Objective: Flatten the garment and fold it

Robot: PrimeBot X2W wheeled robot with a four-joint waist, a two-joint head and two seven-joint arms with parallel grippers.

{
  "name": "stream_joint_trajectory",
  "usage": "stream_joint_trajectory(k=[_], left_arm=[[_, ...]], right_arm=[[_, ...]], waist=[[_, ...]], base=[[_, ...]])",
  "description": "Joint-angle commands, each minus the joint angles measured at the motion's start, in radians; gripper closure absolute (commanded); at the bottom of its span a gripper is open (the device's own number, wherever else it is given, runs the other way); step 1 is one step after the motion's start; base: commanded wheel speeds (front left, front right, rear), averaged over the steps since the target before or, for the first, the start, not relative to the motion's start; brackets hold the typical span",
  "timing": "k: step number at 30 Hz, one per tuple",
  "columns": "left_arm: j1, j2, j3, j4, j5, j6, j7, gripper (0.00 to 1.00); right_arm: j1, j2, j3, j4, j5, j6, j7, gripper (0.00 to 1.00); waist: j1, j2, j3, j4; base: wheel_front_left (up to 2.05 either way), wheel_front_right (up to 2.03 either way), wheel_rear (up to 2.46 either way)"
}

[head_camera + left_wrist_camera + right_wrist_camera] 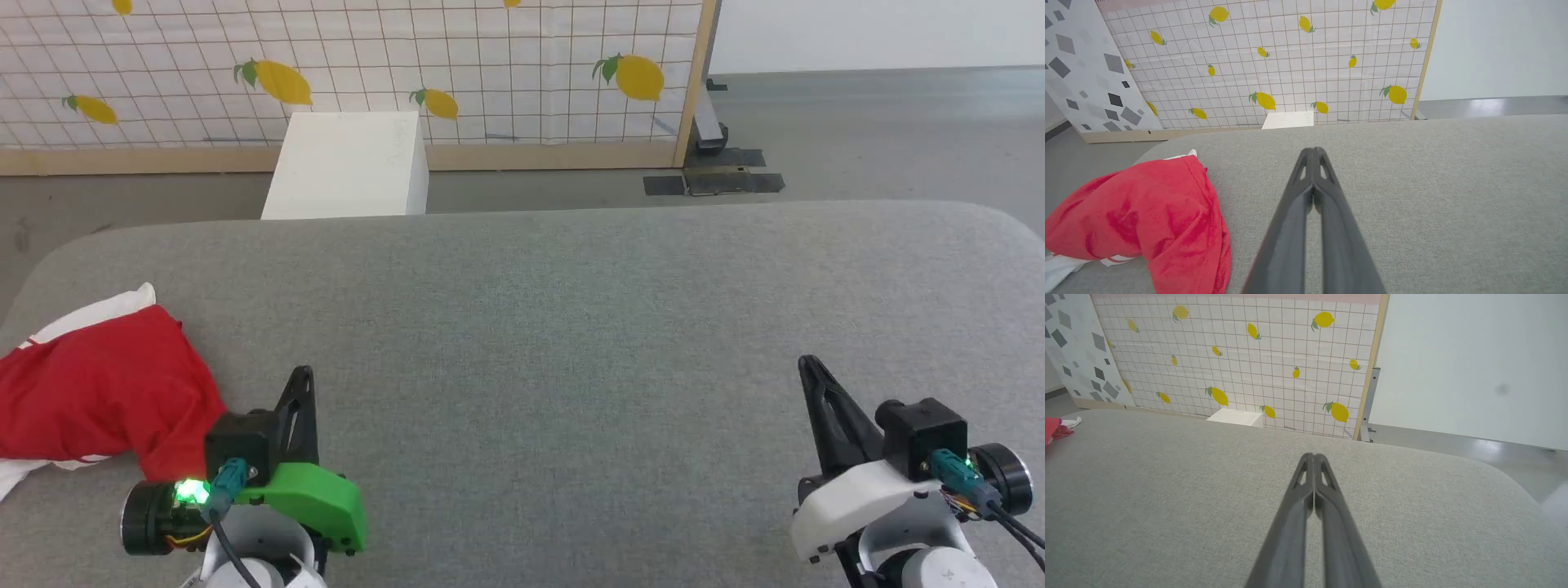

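The garment (98,392) lies bunched in a red heap with white edges at the left end of the grey table (571,327). The left wrist view has the garment (1143,216) at its lower left, and its corner (1055,426) peeks in at the left edge of the right wrist view. My left gripper (304,377) is shut and empty, just right of the heap and not touching it; its fingertips (1312,152) press together. My right gripper (807,364) is shut and empty over bare table at the lower right, with closed tips (1312,457).
A white box (347,163) stands on the floor behind the table's far edge. Behind it runs a lemon-print tiled screen (490,65) with a wooden frame. Grey floor lies to the right of the screen. The table's corners are rounded.
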Motion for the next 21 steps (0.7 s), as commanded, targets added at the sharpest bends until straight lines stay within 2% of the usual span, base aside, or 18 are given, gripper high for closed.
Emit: stream_joint_trajectory(k=[1,17,18,21], left_arm=[[0.014,-0.005,0.003,-0.003,0.01,0.007,0.001,1.0],[0.014,-0.005,0.003,-0.003,0.01,0.007,0.001,1.0],[0.0,0.0,0.0,0.0,0.0,0.0,0.0,0.0],[0.0,0.0,-0.003,0.0,-0.001,0.0,0.0,0.0]], right_arm=[[-0.001,0.002,0.001,-0.005,-0.006,-0.002,0.0,1.0],[-0.001,0.002,0.001,-0.005,-0.006,-0.002,0.0,1.0],[0.0,0.0,0.0,0.0,0.0,0.0,0.0,0.0],[0.0,0.0,-0.001,0.001,0.001,0.0,0.0,0.0]], waist=[[0.0,-0.0001,0.0,0.0],[0.0,-0.0001,0.0,0.0],[0.0,-0.0001,0.0,0.0],[0.0,-0.0001,0.0,0.0]], base=[[0.0,0.0,0.0],[0.0,0.0,0.0],[0.0,0.0,0.0],[0.0,0.0,0.0]])
